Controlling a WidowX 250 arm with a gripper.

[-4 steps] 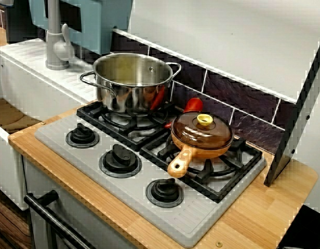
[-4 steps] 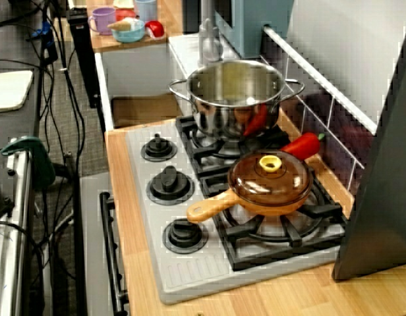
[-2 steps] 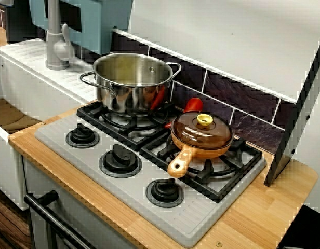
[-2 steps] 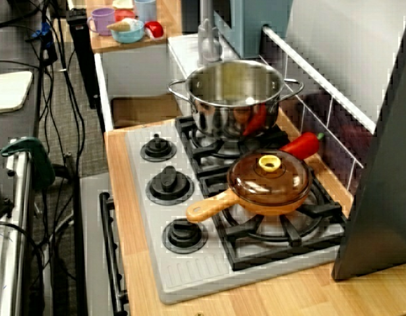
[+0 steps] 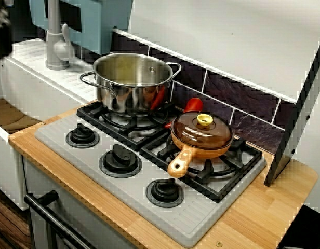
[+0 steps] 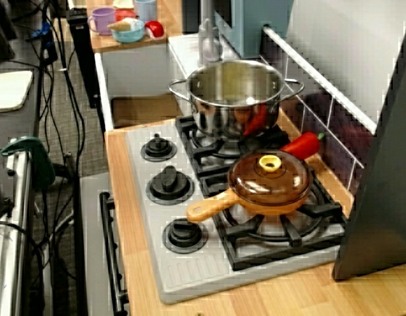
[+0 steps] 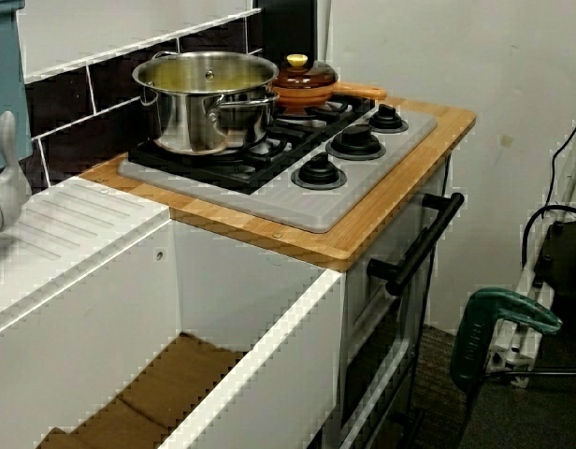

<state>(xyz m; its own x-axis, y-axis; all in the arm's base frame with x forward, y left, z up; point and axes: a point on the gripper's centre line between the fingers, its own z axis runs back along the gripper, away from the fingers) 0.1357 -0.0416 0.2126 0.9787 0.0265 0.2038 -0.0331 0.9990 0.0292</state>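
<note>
A toy kitchen counter with a stove (image 5: 123, 189) set into a wooden worktop (image 5: 264, 207). The gripper (image 5: 0, 31) shows only as a dark, blurred form at the upper left edge of the front view, out in front of the counter and well away from the faucet (image 5: 57, 41). Whether its jaws stand apart or together cannot be told, and nothing can be seen in its grasp. The nearest loose thing is the steel pot (image 5: 131, 83). It stands upright on the rear left burner grate, well apart from the gripper, with a loop handle on each side. Whether anything lies in it cannot be told. On the neighbouring grate sits an orange pan (image 5: 201, 142) under a brown lid (image 5: 201, 130) with a yellow knob (image 5: 204, 120), its wooden handle (image 5: 180, 162) pointing toward the three burner dials (image 5: 120, 158). A red pepper (image 5: 192, 105) lies behind the pan against the tiled wall, between pan and pot; contact with either cannot be judged. In judgement, a sound approach from this side keeps high enough to clear the pot's rim. It comes down vertically rather than at a slant, since the polished pot wall gives little purchase. The rim or a loop handle offers the surest hold. The sink (image 7: 260, 355) lies open beside the worktop's edge.
</note>
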